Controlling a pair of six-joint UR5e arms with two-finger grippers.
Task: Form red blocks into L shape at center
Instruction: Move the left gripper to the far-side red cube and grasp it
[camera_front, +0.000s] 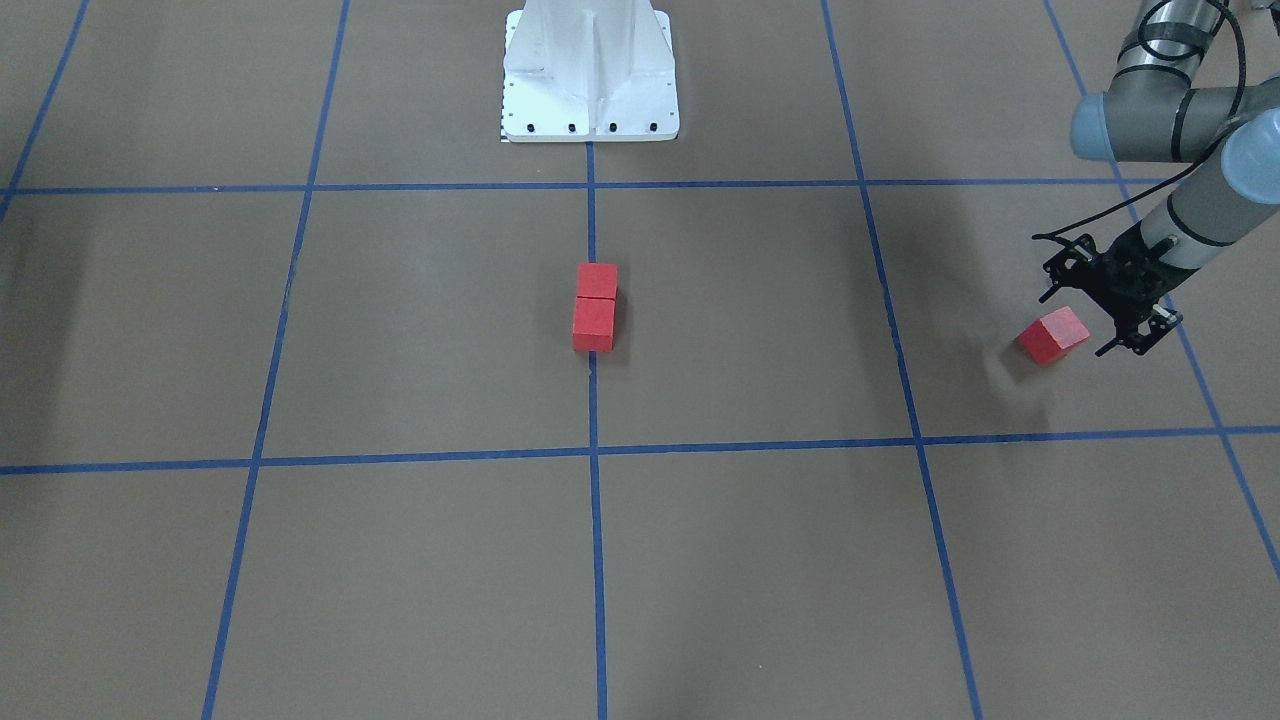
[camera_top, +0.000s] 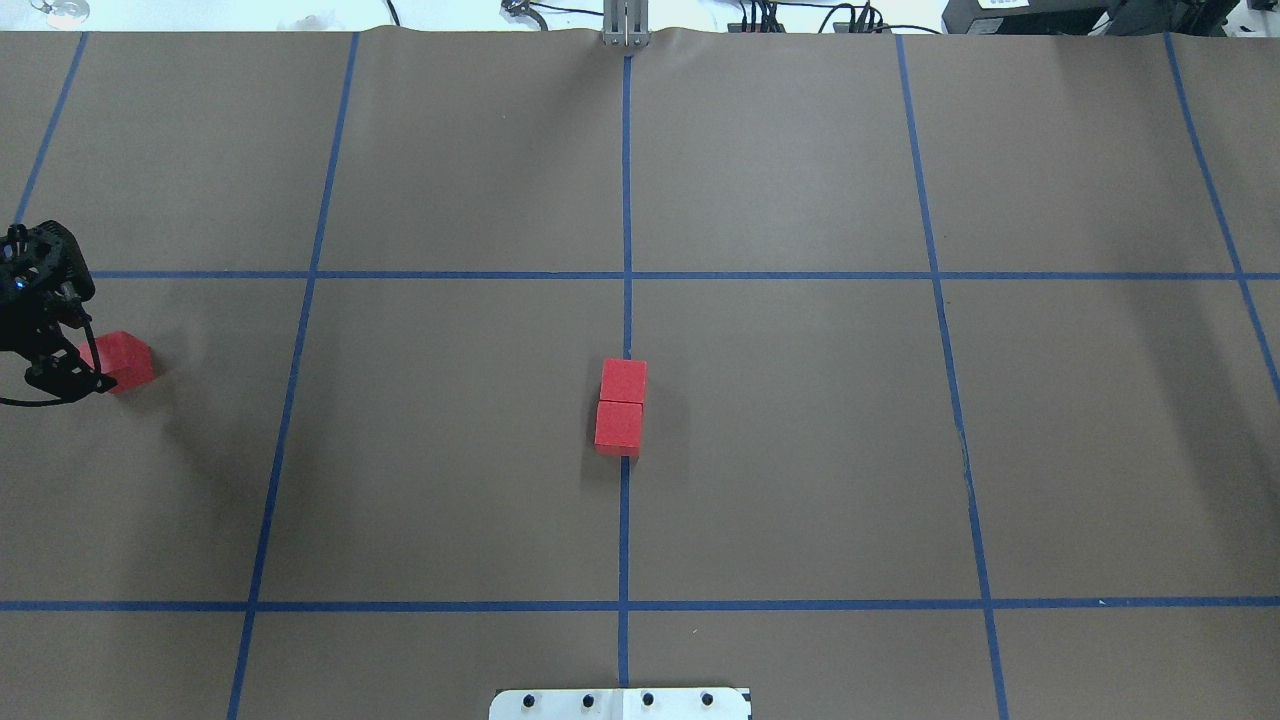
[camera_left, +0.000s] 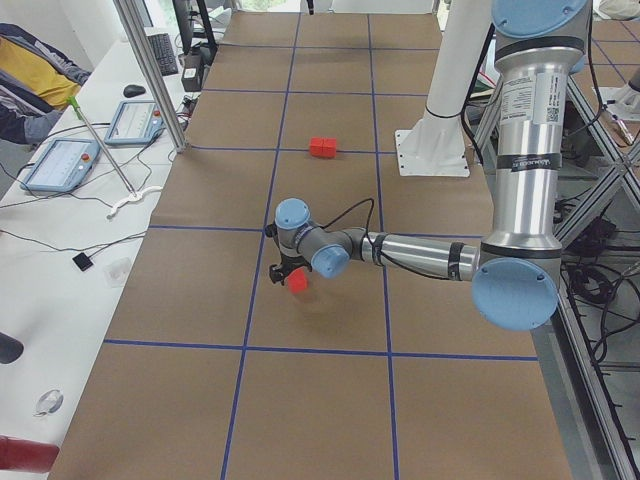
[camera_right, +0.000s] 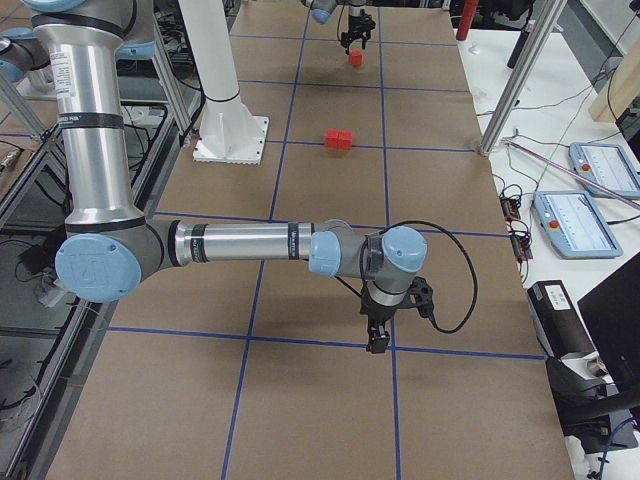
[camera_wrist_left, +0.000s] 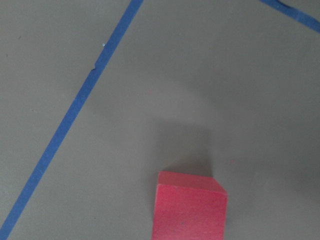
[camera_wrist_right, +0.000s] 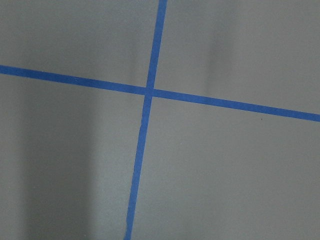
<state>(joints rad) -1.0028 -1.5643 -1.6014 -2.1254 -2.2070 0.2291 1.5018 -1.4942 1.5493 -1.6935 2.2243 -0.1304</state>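
Observation:
Two red blocks (camera_front: 597, 282) (camera_front: 593, 325) lie touching in a straight line on the blue centre line (camera_top: 624, 300), also seen from overhead (camera_top: 624, 381) (camera_top: 618, 428). The third red block (camera_front: 1053, 335) (camera_top: 122, 360) is far out on my left side, turned at an angle. My left gripper (camera_front: 1075, 325) points down with its fingers close to this block and is open. The block rests on the floor. It fills the bottom of the left wrist view (camera_wrist_left: 190, 210). My right gripper (camera_right: 378, 340) shows only in the exterior right view; it is open.
The white robot base (camera_front: 590, 90) stands behind the centre squares. The brown floor is crossed by a blue tape grid (camera_wrist_right: 148, 92). Metal frame posts (camera_left: 150, 70) and an operators' table with tablets (camera_left: 60, 165) border the far edge.

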